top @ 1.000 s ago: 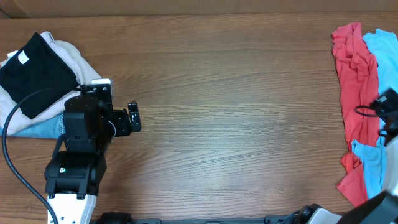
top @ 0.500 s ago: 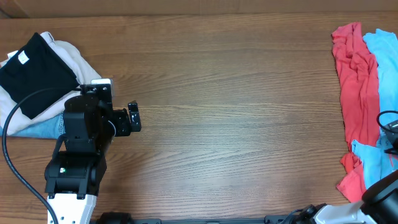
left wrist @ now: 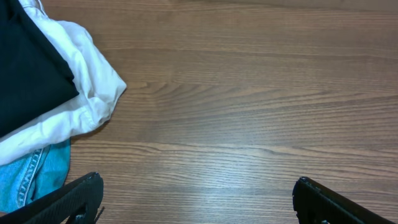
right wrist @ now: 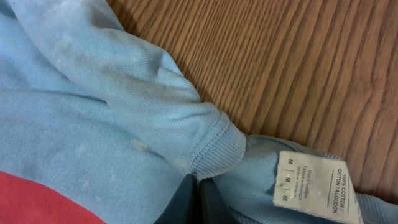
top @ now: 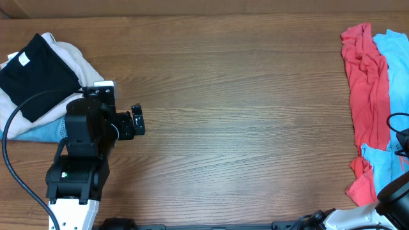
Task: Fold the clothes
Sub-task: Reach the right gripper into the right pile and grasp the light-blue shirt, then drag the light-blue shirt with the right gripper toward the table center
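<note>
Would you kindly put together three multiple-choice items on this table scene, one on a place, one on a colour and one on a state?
1. Where does the red shirt lie?
A) in the middle
B) at the right edge of the table, beside the blue shirt
C) under the left arm

2. What colour is the top garment of the pile at the left?
A) yellow
B) green
C) black

3. How is the left gripper?
A) open, holding nothing
B) shut on a sleeve
C) shut on a label

Answers:
1 B, since the overhead view shows red cloth against blue at the right edge.
2 C, since black cloth lies over the white.
3 A, since its fingers stand wide apart over bare wood.
</note>
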